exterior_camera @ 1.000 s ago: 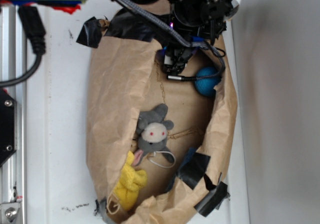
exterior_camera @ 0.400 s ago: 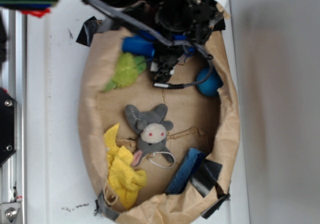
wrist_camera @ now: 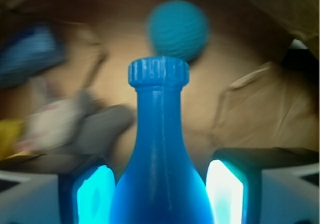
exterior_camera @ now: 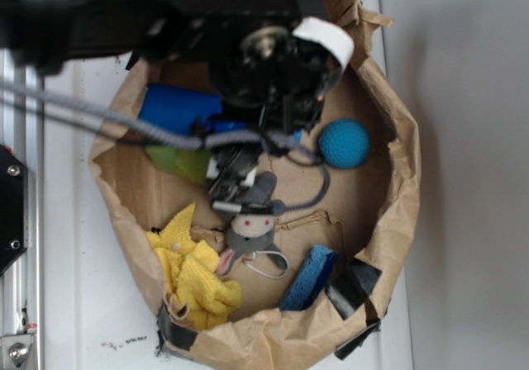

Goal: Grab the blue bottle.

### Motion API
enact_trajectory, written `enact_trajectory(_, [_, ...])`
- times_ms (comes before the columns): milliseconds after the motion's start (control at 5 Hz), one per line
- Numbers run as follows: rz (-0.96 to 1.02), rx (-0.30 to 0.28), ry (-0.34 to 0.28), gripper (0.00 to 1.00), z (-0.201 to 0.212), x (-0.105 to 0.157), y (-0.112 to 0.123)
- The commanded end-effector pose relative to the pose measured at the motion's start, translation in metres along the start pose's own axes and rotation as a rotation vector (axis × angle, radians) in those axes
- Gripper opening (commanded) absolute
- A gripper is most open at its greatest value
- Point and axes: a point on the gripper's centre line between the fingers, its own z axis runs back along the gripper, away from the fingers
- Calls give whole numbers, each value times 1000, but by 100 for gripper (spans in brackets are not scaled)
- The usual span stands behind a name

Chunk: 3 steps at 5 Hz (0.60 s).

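The blue bottle (wrist_camera: pixel 159 149) fills the middle of the wrist view, neck and ribbed cap pointing away, sharp against a blurred background. My gripper (wrist_camera: pixel 160 196) is shut on its wide body, a glowing pad on each side. In the exterior view the bottle (exterior_camera: pixel 178 107) shows as a bright blue cylinder at the upper left of the paper bag, its neck end hidden under my arm. There the gripper (exterior_camera: pixel 226 128) is mostly covered by the arm and cables.
Inside the brown paper bag (exterior_camera: pixel 398 190) lie a teal ball (exterior_camera: pixel 343 143), a grey mouse plush (exterior_camera: pixel 250 221), a green plush (exterior_camera: pixel 183 162), a yellow cloth (exterior_camera: pixel 194 271) and a blue sponge (exterior_camera: pixel 307 277). A metal rail (exterior_camera: pixel 21 221) runs along the left.
My arm has swung left and come closer to the exterior camera, and the blue bottle has moved with it. The bag's rim now stands wider open.
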Motion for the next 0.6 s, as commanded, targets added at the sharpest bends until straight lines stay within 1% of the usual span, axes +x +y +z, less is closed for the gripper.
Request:
enact_trajectory(0, [48, 7, -54, 0, 50, 19, -21])
enact_trajectory(200, [73, -10, -60, 0, 58, 22, -10])
enact_trajectory(400, [77, -13, -88, 0, 68, 24, -5])
